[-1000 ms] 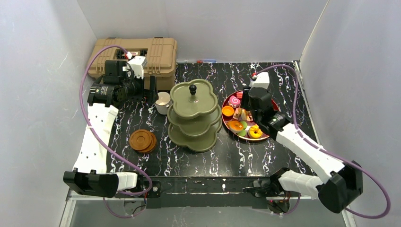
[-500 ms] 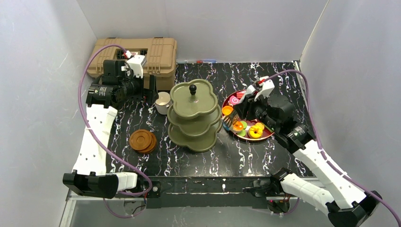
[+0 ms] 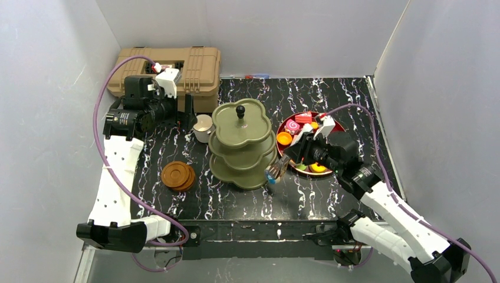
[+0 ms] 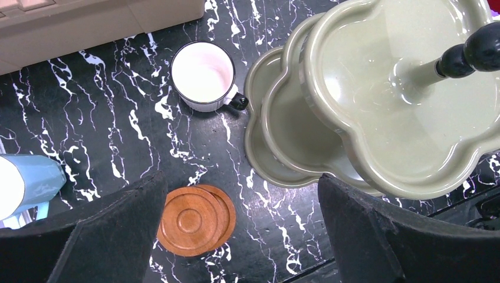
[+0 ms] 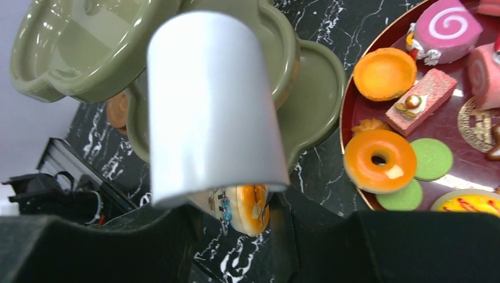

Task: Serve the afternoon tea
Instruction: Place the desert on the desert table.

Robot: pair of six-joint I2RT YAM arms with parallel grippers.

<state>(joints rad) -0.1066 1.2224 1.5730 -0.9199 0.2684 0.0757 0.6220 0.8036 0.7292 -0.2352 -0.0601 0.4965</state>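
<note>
Right pincer (image 5: 236, 219) is clenched on metal serving tongs holding a small orange toy pastry (image 5: 243, 207), low centre of the wrist view, just off the lower-right lobes of the olive three-tier stand (image 3: 253, 127). Left pincer (image 4: 242, 227) is released and wide, nothing between its pads, above the white mug (image 4: 203, 75) and wooden saucers (image 4: 194, 219). The pastry is probably light, rigid and slick, so hold it gently with the tongs. Its printed side is too small to read.
</note>
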